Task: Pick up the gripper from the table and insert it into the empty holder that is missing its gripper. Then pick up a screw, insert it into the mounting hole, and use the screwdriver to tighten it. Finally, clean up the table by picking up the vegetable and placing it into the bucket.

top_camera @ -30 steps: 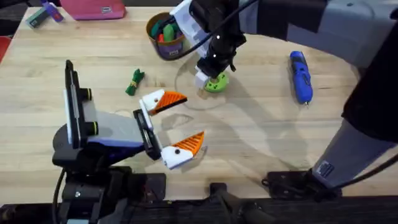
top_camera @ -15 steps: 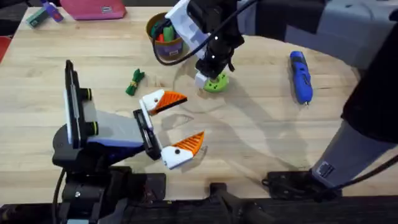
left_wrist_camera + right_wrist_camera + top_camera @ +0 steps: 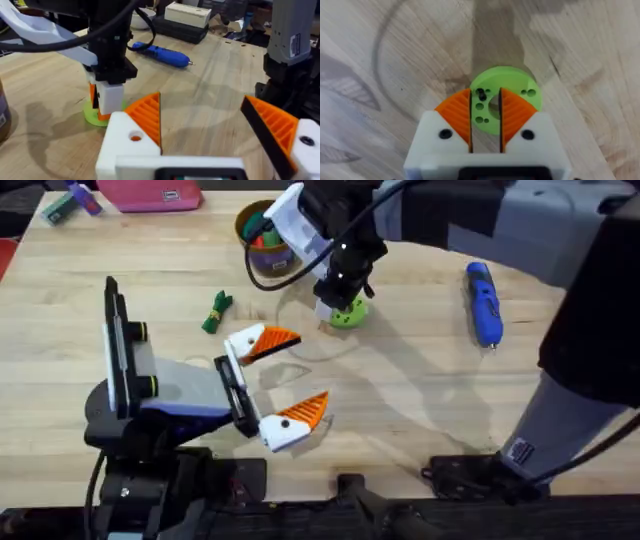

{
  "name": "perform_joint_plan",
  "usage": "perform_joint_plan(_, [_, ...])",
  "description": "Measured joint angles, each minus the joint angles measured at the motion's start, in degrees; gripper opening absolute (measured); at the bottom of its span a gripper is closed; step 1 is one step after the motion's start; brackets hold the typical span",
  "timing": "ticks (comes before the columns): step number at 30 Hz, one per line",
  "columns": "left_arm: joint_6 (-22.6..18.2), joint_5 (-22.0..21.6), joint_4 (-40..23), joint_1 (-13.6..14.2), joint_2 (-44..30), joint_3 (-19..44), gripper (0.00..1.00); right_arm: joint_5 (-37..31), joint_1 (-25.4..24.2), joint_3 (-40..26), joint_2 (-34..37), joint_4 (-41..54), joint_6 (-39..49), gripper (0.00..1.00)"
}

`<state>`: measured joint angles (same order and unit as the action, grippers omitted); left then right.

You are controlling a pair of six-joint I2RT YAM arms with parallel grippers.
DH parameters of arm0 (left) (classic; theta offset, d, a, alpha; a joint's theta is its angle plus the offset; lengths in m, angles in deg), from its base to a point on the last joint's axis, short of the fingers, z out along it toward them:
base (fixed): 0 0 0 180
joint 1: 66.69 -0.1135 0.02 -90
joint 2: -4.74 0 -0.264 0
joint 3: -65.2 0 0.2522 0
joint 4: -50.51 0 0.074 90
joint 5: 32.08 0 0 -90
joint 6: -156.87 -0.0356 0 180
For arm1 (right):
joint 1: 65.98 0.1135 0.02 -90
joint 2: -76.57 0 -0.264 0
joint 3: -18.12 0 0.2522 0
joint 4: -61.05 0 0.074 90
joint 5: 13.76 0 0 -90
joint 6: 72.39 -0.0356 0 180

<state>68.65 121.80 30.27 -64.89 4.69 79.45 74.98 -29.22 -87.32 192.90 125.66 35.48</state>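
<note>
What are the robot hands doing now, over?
Right gripper low over green disc, fingers nearly closed, holding nothing. Left gripper open, idle. Screwdriver untouched. Leafy vegetable not yet in bucket.

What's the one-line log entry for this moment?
right gripper: down over green disc, fingers nearly closed | left gripper: open, idle | screwdriver: on table | vegetable: on table, not in bucket

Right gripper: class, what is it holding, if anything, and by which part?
Nothing is visibly held: the right gripper hangs over the green disc, fingers narrowly apart.
</note>
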Motion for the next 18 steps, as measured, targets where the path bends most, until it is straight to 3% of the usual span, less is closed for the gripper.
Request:
perform_joint_plan(8, [0.0,0.0,0.0,0.0,0.0,0.0,0.986,0.0,0.0,0.0,0.0,0.0,0.2,0.182])
perform_joint_plan(18, [0.0,0.0,0.0,0.0,0.0,0.0,0.985,0.0,0.4,0.0,0.0,0.0,0.2,0.158])
